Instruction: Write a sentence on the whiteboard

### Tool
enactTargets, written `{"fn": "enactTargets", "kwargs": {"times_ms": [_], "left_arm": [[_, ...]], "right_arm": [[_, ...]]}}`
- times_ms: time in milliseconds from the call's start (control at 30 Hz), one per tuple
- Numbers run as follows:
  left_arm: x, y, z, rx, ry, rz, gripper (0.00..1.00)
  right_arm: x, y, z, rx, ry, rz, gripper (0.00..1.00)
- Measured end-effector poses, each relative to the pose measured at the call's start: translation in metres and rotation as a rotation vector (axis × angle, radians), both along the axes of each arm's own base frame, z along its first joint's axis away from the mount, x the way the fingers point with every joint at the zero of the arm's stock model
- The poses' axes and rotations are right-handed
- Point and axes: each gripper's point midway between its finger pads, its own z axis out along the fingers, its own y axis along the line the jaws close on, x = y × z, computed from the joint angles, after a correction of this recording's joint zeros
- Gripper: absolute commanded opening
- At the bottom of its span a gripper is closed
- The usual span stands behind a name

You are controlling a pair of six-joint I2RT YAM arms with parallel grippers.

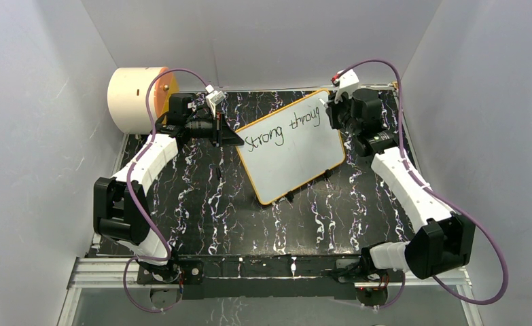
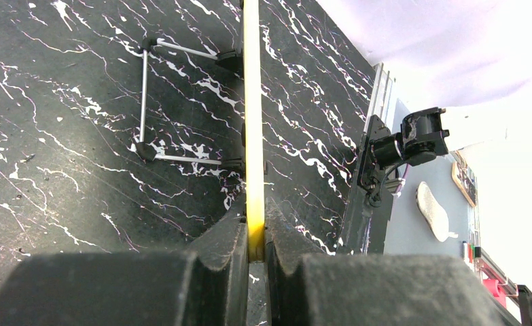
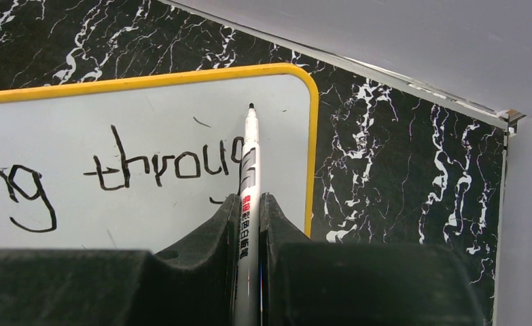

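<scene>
On black white-veined tabletop (image 1: 202, 197), orange-yellow-framed white whiteboard (image 1: 297, 163) is clamped edgewise by left gripper (image 2: 254, 234); slim white marker (image 3: 251, 153) is gripped by right gripper (image 3: 249, 204), tip past "throug", so "h" is judged next, in scant margin.

The whiteboard (image 1: 293, 156) is a white rectangle with a thin orange-yellow frame, rounded corners and small black feet on its near long edge. It sits skewed at the far middle of the black marbled counter (image 1: 202, 204). "Strong throug" is handwritten in black along its far edge.
</scene>
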Motion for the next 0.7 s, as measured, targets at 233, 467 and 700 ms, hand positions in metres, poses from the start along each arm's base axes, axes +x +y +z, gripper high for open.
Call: {"fn": "enactTargets", "kwargs": {"times_ms": [233,467,700], "left_arm": [[0.0,0.0,0.0,0.0,0.0,0.0,0.0],[0.0,0.0,0.0,0.0,-0.001,0.0,0.0],[0.0,0.0,0.0,0.0,0.0,0.0,0.0]], "right_arm": [[0.008,-0.001,-0.004,-0.003,0.007,-0.007,0.0],[0.009,0.0,-0.009,-0.007,0.022,-0.003,0.0],[0.005,0.0,-0.015,-0.015,0.048,-0.001,0.0]]}}
